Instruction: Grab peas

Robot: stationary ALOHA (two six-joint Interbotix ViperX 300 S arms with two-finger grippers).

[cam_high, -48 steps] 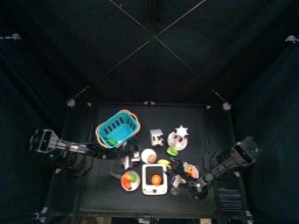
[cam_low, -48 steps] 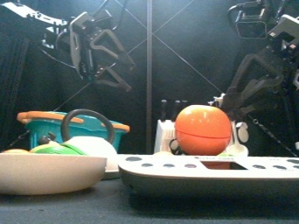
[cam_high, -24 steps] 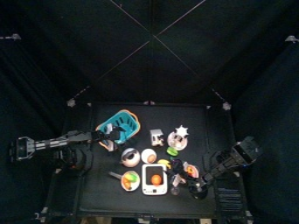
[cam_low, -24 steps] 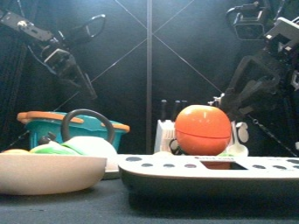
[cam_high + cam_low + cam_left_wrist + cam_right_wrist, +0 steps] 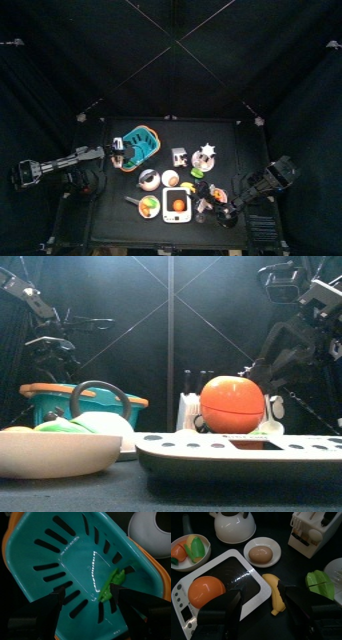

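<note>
The peas (image 5: 114, 583) are a green pod lying inside the teal basket (image 5: 73, 567), against its slotted wall. My left gripper (image 5: 93, 612) is open and hangs just above the basket's inside, with the pod between and a little beyond its jaws. In the top view the left gripper (image 5: 118, 150) is at the basket's (image 5: 140, 142) left rim. My right gripper (image 5: 266, 619) is open and empty above the white scale (image 5: 218, 592) and a banana (image 5: 276, 594), at the table's front right (image 5: 227, 205).
An orange (image 5: 230, 403) sits on the scale (image 5: 241, 451). A bowl of fruit (image 5: 54, 453) stands at the front left. An egg in a small bowl (image 5: 261, 554), a white kettle (image 5: 234, 527), a knife block (image 5: 311, 529) and a green vegetable (image 5: 319, 584) crowd the middle.
My left arm has drawn back from the table's middle to the left and now holds its gripper over the basket. The right arm has not moved.
</note>
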